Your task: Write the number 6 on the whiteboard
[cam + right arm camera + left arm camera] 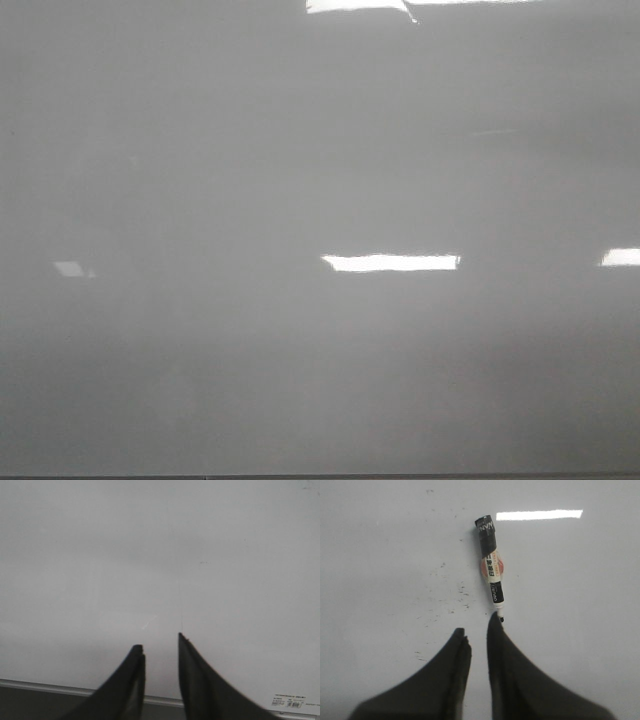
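while the marker [491, 565] lies flat on the whiteboard [380, 555] just ahead of the left gripper [476, 630], both grippers are parted and empty; no 6 visible; a skewed grasp could roll it away.

Dim grey light, glare strips on whiteboard [200, 180] — soft focus, pics grainy

Not much I can actually read here: the marker [491, 567] has printed lettering, too blurry, and the whiteboard's [150, 555] corner sticker [290, 701] is too tiny.
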`<state>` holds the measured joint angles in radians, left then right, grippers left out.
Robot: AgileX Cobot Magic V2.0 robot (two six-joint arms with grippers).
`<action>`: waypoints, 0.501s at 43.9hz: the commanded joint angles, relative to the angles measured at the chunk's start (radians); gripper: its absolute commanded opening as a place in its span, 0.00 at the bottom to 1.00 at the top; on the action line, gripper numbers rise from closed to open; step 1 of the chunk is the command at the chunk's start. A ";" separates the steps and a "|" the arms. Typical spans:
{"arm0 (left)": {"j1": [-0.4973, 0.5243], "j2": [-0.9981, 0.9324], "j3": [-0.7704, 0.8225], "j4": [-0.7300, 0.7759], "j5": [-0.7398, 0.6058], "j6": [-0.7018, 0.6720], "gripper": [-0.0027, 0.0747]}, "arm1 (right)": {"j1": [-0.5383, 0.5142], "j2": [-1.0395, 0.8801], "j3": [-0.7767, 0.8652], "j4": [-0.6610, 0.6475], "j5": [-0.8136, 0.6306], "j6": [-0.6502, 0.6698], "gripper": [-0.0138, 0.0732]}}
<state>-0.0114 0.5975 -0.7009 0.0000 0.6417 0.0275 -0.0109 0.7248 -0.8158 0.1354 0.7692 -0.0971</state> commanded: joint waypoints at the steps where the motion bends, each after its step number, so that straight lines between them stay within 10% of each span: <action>1: -0.003 0.029 -0.027 -0.007 -0.083 -0.002 0.48 | 0.001 0.001 -0.025 0.007 -0.077 -0.013 0.66; 6: -0.003 0.067 -0.027 -0.007 -0.088 -0.002 0.68 | 0.001 0.001 -0.025 0.007 -0.078 -0.013 0.74; 22: -0.072 0.273 -0.029 -0.032 -0.181 -0.013 0.70 | 0.001 0.001 -0.025 0.007 -0.098 -0.013 0.73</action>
<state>-0.0768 0.8243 -0.7009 -0.0182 0.5706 0.0275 -0.0109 0.7248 -0.8142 0.1354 0.7514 -0.0992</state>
